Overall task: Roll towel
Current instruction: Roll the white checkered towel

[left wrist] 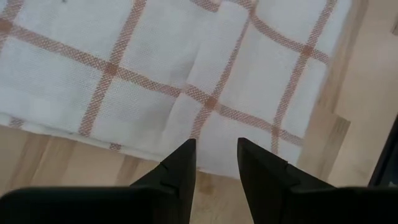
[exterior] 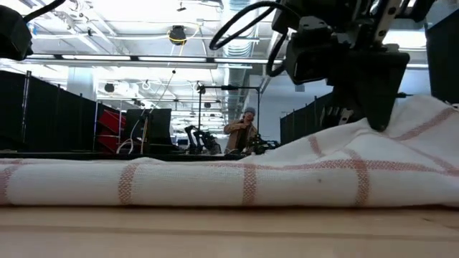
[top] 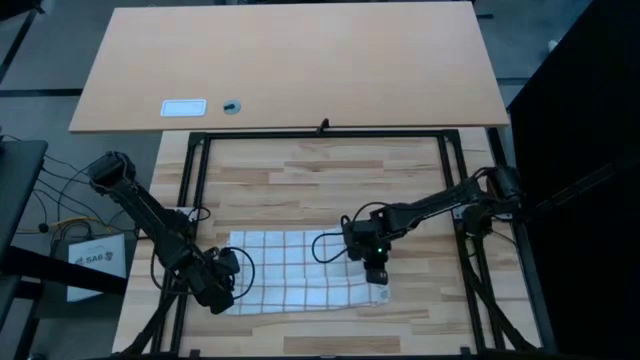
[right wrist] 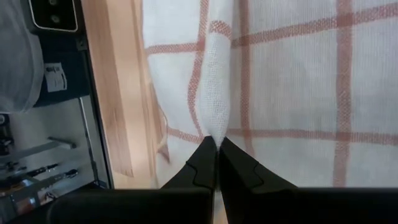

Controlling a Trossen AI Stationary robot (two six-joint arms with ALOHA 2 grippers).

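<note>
The white towel point(top: 300, 270) with reddish-brown grid lines lies spread flat near the table's near edge. It also shows in the low view point(exterior: 215, 183). My left gripper point(top: 222, 290) is open at the towel's left near corner. In the left wrist view point(left wrist: 214, 149) its fingertips stand over the towel's edge point(left wrist: 155, 146); I cannot tell whether they touch it. My right gripper point(top: 375, 272) is shut on the towel near its right near corner. My right gripper pinches a raised fold of the towel point(right wrist: 214, 121) between its two fingertips, near the towel's right near corner. The fingers come from above, pointing down. The cloth rises in a ridge to the fingers point(exterior: 376, 118), and the rest of the towel lies on the table.
A black metal frame point(top: 320, 133) borders the wooden work area. Beyond it a light tabletop carries a white label point(top: 183, 108) and a small round thing point(top: 232, 106). A person point(exterior: 247, 129) stands far off in the room. Bare wood lies on the far side of the towel.
</note>
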